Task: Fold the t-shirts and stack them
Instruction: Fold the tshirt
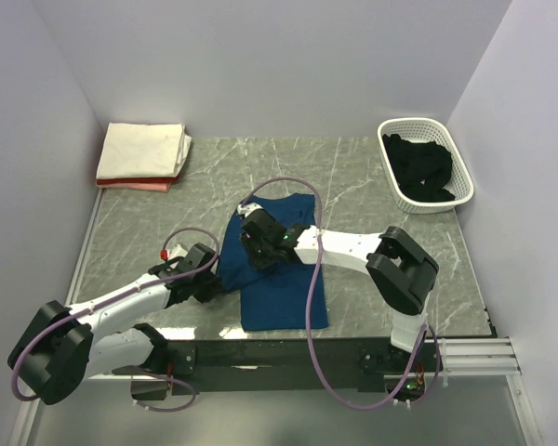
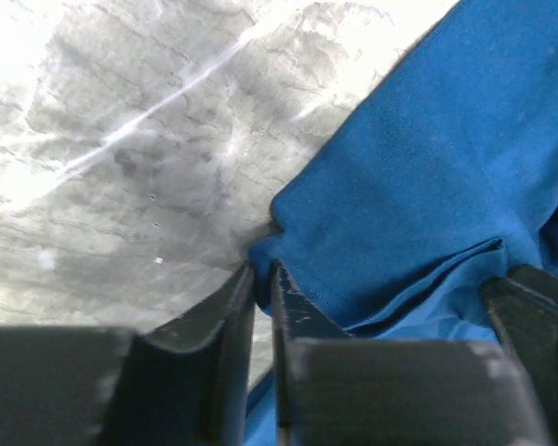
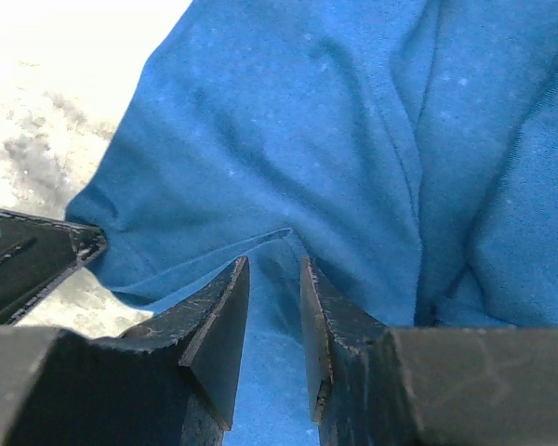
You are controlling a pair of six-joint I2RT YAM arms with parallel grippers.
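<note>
Left wrist: t-shirt (image 2: 428, 186) hem in pincer (image 2: 263, 271)

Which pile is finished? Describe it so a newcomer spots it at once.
On the grey marble table, find the far left corner. The folded stack sits there, cream-white over pink-red, squared off; the blue shirt lies rumpled mid-table, black cloth fills the basket.

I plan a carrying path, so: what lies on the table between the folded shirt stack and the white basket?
Nothing; the top view shows only bare marble tabletop between the folded stack and the basket.
</note>
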